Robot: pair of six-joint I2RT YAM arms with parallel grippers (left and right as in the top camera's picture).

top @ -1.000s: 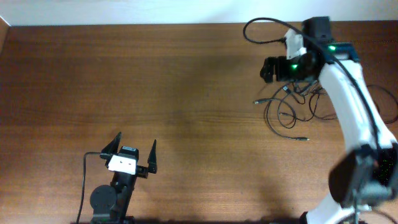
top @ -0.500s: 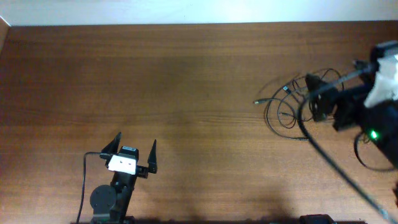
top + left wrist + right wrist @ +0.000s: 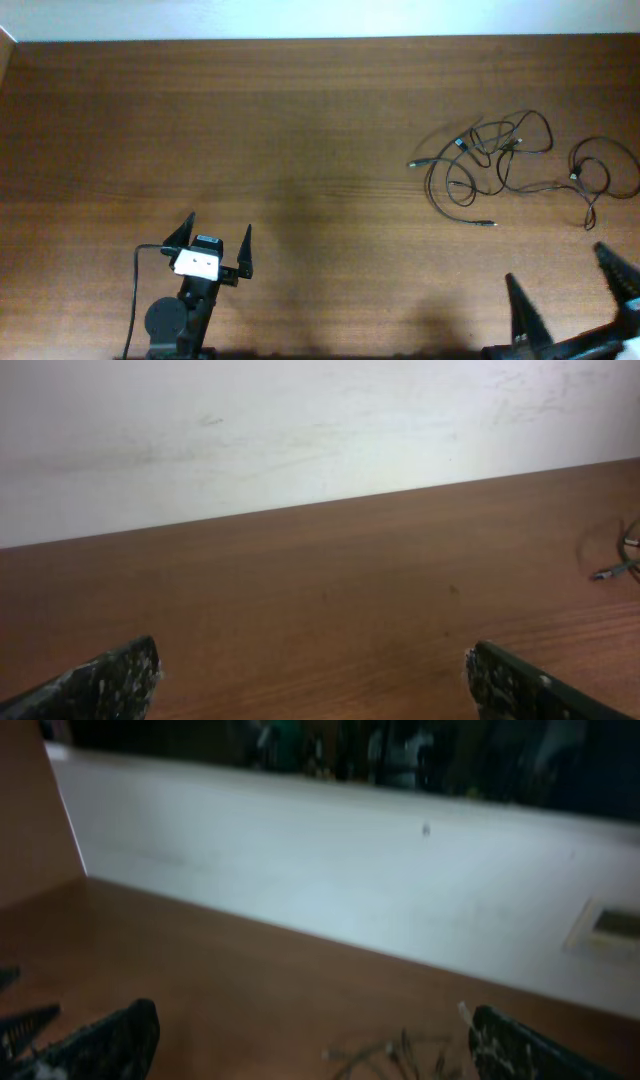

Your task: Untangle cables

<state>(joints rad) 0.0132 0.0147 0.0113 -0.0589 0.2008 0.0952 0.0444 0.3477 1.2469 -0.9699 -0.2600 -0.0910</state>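
The cables (image 3: 505, 165) lie in loose black loops with small plug ends on the right part of the wooden table (image 3: 300, 130). One plug end shows at the right edge of the left wrist view (image 3: 612, 570). The cables appear blurred at the bottom of the right wrist view (image 3: 400, 1055). My left gripper (image 3: 217, 241) is open and empty at the front left, far from the cables. My right gripper (image 3: 565, 280) is open and empty at the front right corner, in front of the cables and apart from them.
A white wall (image 3: 300, 430) runs along the table's far edge. The left arm's base and its thicker black cable (image 3: 135, 300) sit at the front left edge.
My right arm has pulled back from over the cables to the front right corner, leaving them uncovered on the table. The cables lie as before. The left arm has not moved.
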